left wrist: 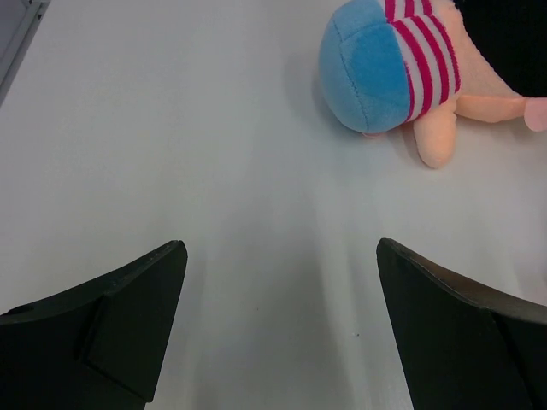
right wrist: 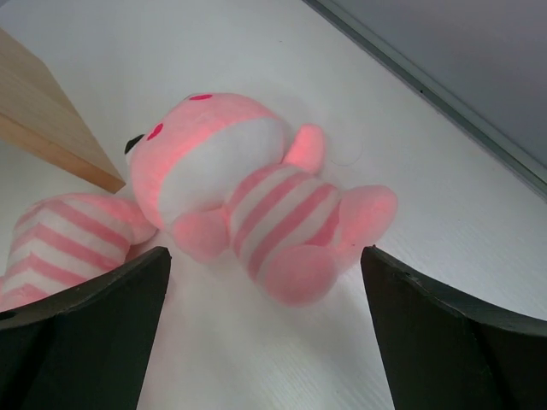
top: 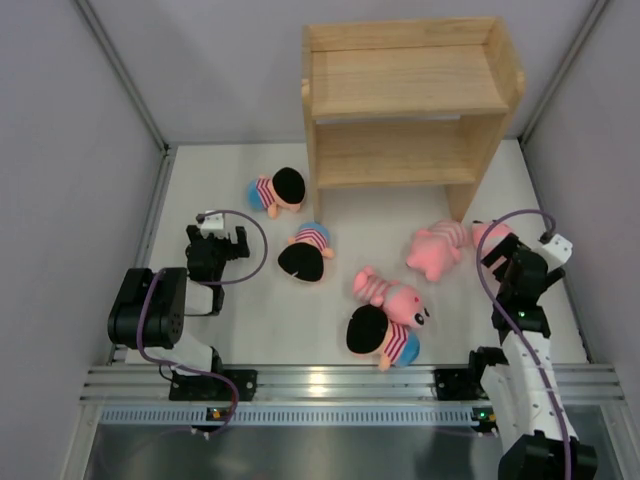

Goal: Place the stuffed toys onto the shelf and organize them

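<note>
Okay, both your jaws gape empty: right gripper facing a pink striped plush creature, left gripper near a half-cropped striped-shirt plush doll.

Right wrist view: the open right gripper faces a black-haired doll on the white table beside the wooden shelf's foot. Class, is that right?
No. The right wrist view shows the open right gripper facing a pink striped plush creature, not a doll, on the white table beside the wooden shelf's foot.

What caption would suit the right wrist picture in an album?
Open right gripper facing a pink striped toy lying near the wooden shelf.
</note>
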Controlling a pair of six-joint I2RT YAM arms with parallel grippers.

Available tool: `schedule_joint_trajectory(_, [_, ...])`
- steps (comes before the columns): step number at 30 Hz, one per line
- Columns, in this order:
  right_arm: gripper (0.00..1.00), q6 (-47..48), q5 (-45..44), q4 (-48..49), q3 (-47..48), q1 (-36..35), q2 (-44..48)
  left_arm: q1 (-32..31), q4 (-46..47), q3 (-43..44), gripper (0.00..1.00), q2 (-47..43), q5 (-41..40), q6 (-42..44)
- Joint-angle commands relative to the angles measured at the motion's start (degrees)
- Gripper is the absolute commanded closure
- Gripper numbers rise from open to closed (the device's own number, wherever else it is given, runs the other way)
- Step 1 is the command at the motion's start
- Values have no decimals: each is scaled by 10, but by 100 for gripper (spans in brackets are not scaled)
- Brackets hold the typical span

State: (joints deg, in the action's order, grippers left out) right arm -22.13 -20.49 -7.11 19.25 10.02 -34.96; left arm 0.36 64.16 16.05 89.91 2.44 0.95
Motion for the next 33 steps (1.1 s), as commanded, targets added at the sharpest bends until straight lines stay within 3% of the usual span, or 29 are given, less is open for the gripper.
schedule_joint_trajectory(1, [6, -8, -31, -19, 40, 10, -15, 0, 13, 10, 1, 5, -6, -8])
schedule_joint_trajectory(5, [1, -31, -17, -61, 75, 55, -77, 0, 13, 10, 1, 6, -5, -8])
schedule_joint_trajectory(10, [1, -42, 113, -55, 94, 119, -171, 0, 12, 10, 1, 4, -4, -8])
schedule_joint_trajectory(11, [3, -48, 147, -51, 94, 139, -184, -1, 9, 15, 1, -3, 33, -3])
schedule_joint_trajectory(13, [7, -52, 168, -41, 95, 155, -217, -1, -108, 41, 1, -69, 95, 31])
schedule_joint_trajectory(14, [8, -50, 178, -38, 95, 159, -225, 0, -169, 96, 1, -92, 153, 38])
schedule_joint_trajectory(16, [10, -49, 180, -27, 92, 161, -244, -1, -345, 178, 1, -97, 168, 28])
schedule_joint_trajectory(18, [13, -49, 180, -15, 91, 162, -254, -1, -461, 293, 2, -64, 205, 43])
schedule_joint_trajectory(19, [16, -49, 180, -10, 90, 165, -259, 0, -545, 316, 3, -55, 215, 55])
schedule_joint_trajectory(21, [26, -46, 186, 12, 88, 169, -261, -1, -604, 361, 4, -52, 253, 78])
schedule_joint_trajectory(22, [43, -45, 188, 18, 88, 172, -261, 0, -666, 373, 4, -54, 259, 101])
schedule_joint_trajectory(23, [53, -44, 199, 24, 90, 173, -261, -1, -697, 383, 4, -55, 270, 113])
schedule_joint_trajectory(24, [74, -44, 201, 24, 91, 174, -260, 0, -733, 406, 4, -55, 270, 134])
schedule_joint_trajectory(26, [95, -42, 216, 18, 103, 175, -254, 0, -814, 424, 4, -56, 259, 144])
schedule_joint_trajectory(27, [100, -44, 213, 3, 108, 175, -237, 0, -832, 430, 4, -57, 242, 150])
schedule_joint_trajectory(33, [100, -72, 174, -82, 217, 176, -92, -1, -909, 441, 4, -67, 223, 169])
